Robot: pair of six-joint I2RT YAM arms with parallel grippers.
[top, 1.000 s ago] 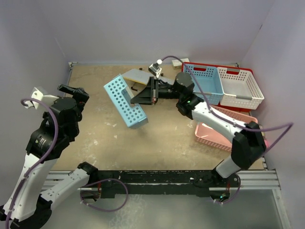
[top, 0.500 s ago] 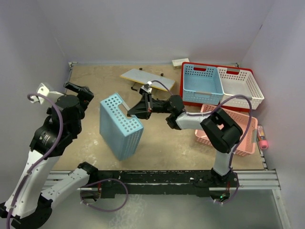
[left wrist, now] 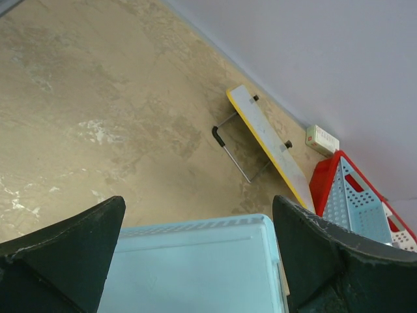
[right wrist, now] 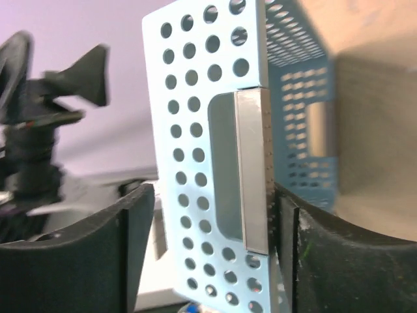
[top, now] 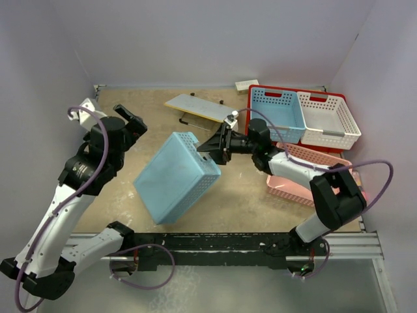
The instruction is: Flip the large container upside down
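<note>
The flip itself seems to be in hand. The right gripper (top: pixel 218 149) is letting go of the handle wall of the large container, which I take to be the big light-blue basket (top: pixel 176 176), still tilted in the air with its closed bottom mostly upward. The basket hangs left of the red bin (top: pixel 248 114) and nearer to the arm bases. The left gripper (top: pixel 133 120) hovers above it with its fingers spread and empty. The next move, I think, is to finish letting go.
</note>
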